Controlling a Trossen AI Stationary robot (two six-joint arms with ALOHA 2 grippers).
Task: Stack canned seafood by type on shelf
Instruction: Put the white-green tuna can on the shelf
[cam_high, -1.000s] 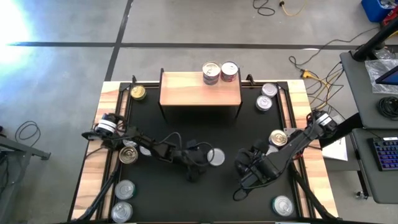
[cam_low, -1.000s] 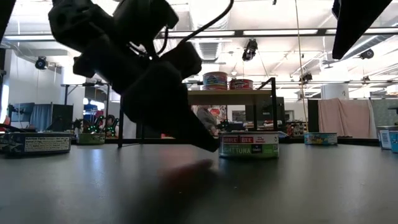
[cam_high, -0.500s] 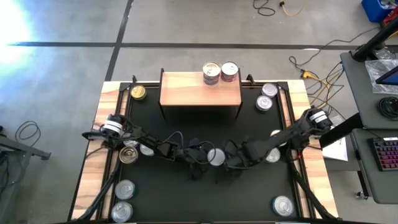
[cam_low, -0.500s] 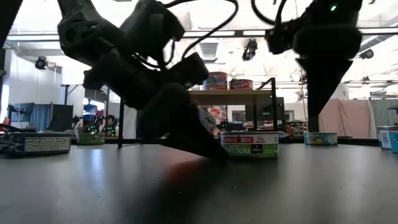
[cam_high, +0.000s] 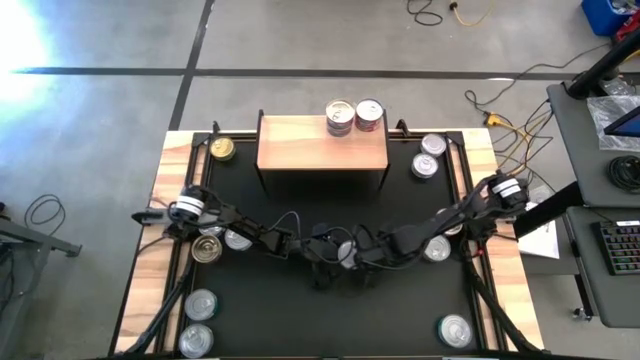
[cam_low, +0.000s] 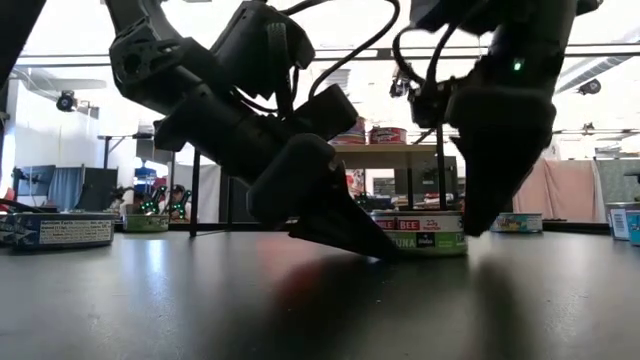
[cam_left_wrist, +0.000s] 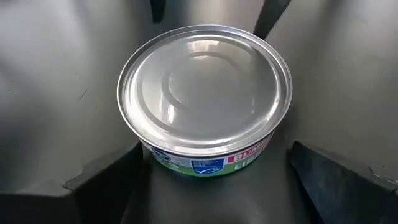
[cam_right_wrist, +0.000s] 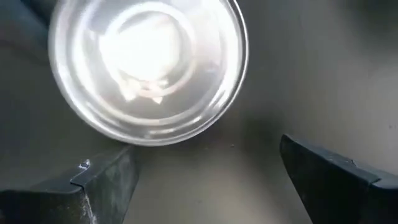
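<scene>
A flat tin of canned seafood (cam_left_wrist: 205, 93) with a silver lid and a green-and-red label stands on its base in the middle of the black mat (cam_high: 300, 300). My left gripper (cam_high: 333, 250) reaches it from the left, slanting down, open, one finger on each side of it (cam_left_wrist: 214, 155). My right gripper (cam_high: 363, 250) points steeply down at the tin's right side (cam_low: 472, 215), open; in its wrist view the tin (cam_right_wrist: 146, 68) lies ahead of one finger. Two more tins (cam_high: 354, 115) stand on the wooden shelf (cam_high: 300, 145). My left gripper comes at the tin slanting down from the table's left, its open fingers astride it. In the low view one fingertip (cam_low: 375, 243) lies against the bottom of the tin's side wall (cam_low: 400, 243). The tin stands flat on the mat. My right gripper: I cannot tell whether its fingers touch the tin.
Loose tins lie around the mat: a gold-lidded one (cam_high: 222, 149) at the far left, two (cam_high: 429, 156) at the far right, two (cam_high: 220, 245) under the left arm, two (cam_high: 198, 320) at the near left, one (cam_high: 455, 329) at the near right.
My right gripper has swung from the mat's right part toward the middle and come down beside the tin. My left gripper has sunk and pushed in toward the tin. In the low view the tin has slid a little toward the table's right edge.
</scene>
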